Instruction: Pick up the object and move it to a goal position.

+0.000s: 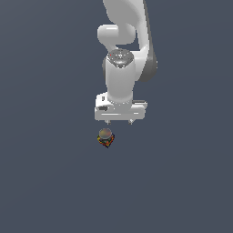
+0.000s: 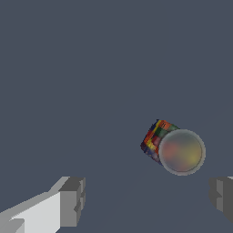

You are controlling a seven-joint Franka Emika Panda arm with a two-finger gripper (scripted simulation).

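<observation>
The object (image 1: pixel 105 138) is a small block with red, orange, yellow, green and dark blue patches and a round greyish top. It rests on the dark grey floor, below the gripper in the exterior view and a little toward the exterior view's left. In the wrist view the object (image 2: pixel 172 147) lies ahead of the fingers, nearer one fingertip (image 2: pixel 222 196) than the other (image 2: pixel 73 200). My white gripper (image 1: pixel 119 122) is open and empty, apart from the object, with only its short fingertips showing under the hand.
The floor (image 1: pixel 45 182) is a plain dark grey surface with no other objects or edges in view. The white arm (image 1: pixel 123 54) rises above the gripper to the top of the exterior view.
</observation>
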